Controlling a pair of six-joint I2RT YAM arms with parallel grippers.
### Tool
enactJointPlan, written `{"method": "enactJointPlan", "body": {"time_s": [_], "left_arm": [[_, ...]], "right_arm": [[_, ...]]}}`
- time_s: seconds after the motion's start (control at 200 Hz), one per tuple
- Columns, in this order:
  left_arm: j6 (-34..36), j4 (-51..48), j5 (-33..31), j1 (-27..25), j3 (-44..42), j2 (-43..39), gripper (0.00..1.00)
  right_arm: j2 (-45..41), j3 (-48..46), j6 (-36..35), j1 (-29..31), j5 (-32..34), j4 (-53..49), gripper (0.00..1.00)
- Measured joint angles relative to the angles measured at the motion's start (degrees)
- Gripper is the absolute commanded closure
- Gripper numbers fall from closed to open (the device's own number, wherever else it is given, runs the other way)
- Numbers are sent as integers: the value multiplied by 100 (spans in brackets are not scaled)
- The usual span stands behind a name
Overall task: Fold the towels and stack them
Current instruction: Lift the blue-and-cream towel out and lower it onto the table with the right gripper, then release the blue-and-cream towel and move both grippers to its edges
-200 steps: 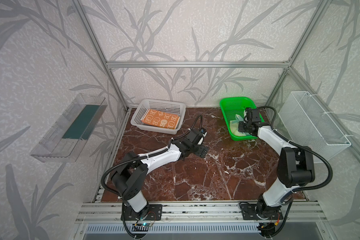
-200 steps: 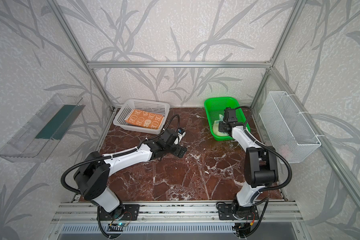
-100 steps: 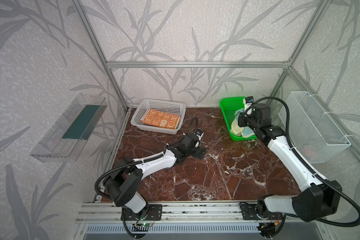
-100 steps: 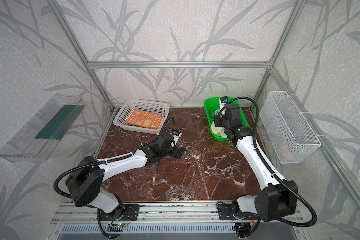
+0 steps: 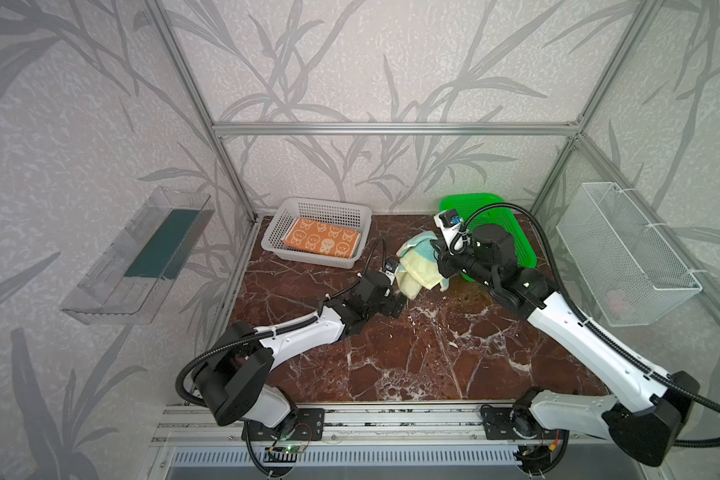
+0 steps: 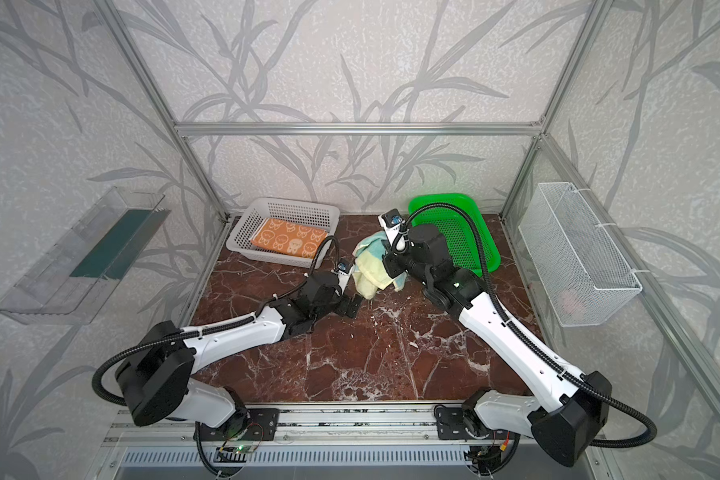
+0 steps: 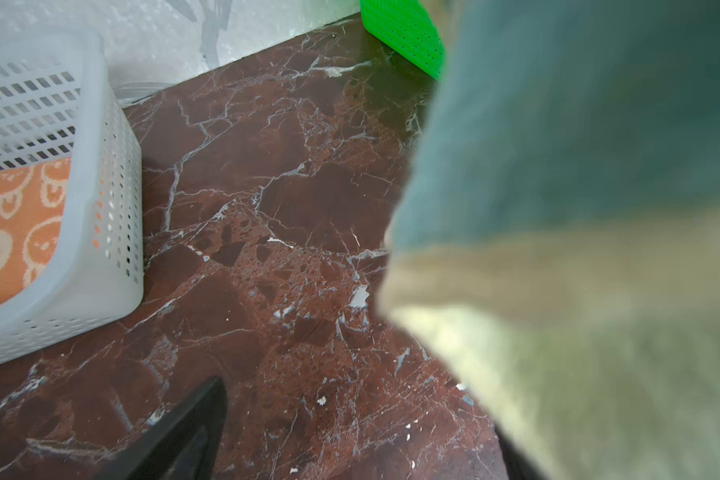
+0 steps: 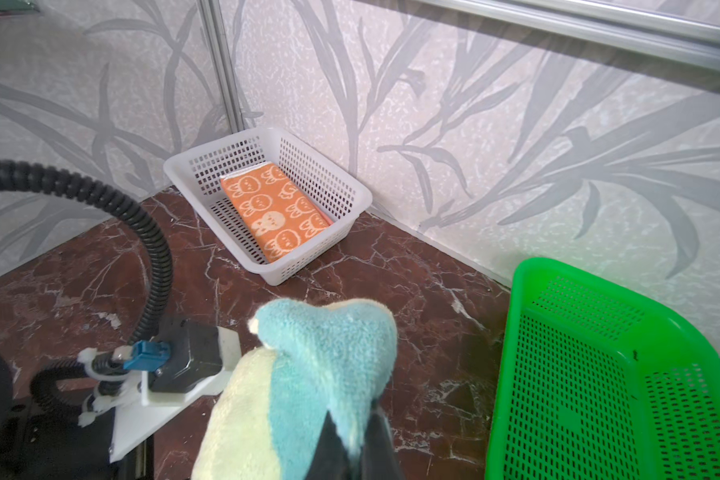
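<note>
Yellow towel (image 5: 416, 266): soft, light, limp. Nearest, left gripper (image 5: 398, 306) spread wide, just under its hanging tip. Bunched above table (image 5: 391, 357), pinched at blue edge by right gripper (image 8: 352, 440). Probably best taken at a free lower corner. Behind, by the wall, orange towel (image 5: 321, 243) folded in white basket (image 5: 308, 257).

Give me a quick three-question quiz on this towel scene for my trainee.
1. True or false: the orange towel with cream rabbit faces hangs crumpled in mid-air.
2. Which gripper holds the pale yellow towel with light-blue edging? A left gripper; B right gripper; C both.
3. Fill in: the left gripper's jaws stand ___.
Key: 1 false, it lies folded in the white perforated plastic basket; 2 B; 3 open.
</note>
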Motion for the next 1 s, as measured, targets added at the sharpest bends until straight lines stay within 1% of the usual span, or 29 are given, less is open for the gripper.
{"method": "enactJointPlan", "body": {"time_s": [0.195, 0.325, 0.47, 0.68, 0.835, 0.96, 1.005], "left_arm": [[258, 269, 46, 0, -448, -525, 2], [382, 393, 28, 0, -553, -739, 1], [409, 492, -76, 0, -553, -758, 1], [319, 431, -282, 0, -424, -457, 1], [299, 369, -310, 0, -424, -339, 1], [299, 293, -299, 0, -382, -319, 2], [299, 256, -280, 0, -350, -317, 3]], "right_arm": [[142, -754, 184, 26, 17, 271, 100], [455, -1375, 361, 26, 76, 409, 100], [1010, -1700, 568, 26, 114, 448, 100], [1740, -1742, 782, 26, 92, 581, 96], [2124, -1624, 824, 26, 11, 544, 90], [2339, -1320, 800, 26, -101, 481, 78], [2398, -1187, 785, 26, -160, 446, 70]]}}
